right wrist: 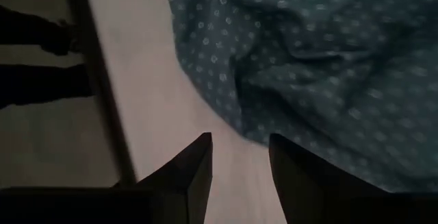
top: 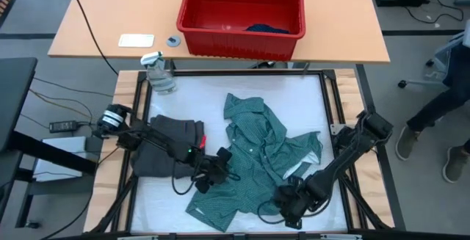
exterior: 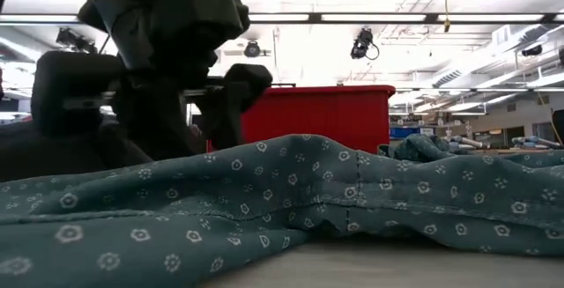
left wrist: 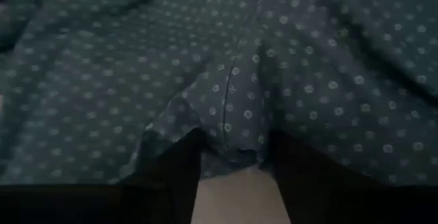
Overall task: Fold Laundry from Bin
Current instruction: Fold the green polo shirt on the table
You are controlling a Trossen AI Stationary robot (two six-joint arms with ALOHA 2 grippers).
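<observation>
Laundry, a teal-green dotted button-up shirt [top: 257, 155], lay crumpled mid-table, looking light, limp and best pinched at a hem: left gripper [top: 209, 172] straddled its edge, jaws parted, while right gripper [top: 290, 200] hovered open beside the near edge

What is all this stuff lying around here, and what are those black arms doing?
Button-up shirt: one, teal-green with dots, spread crumpled mid-table.
Dark garment: one, dark grey, left of the shirt.
Bin: one, red, on the far wooden table, a blue piece inside.
Spray bottle: one, clear, far-left corner of the white mat.
Card: one, pale, left of the bin.
Person: one, at the right edge.
Left gripper: open, at the shirt's left edge.
Right gripper: open, at its near-right edge.
</observation>
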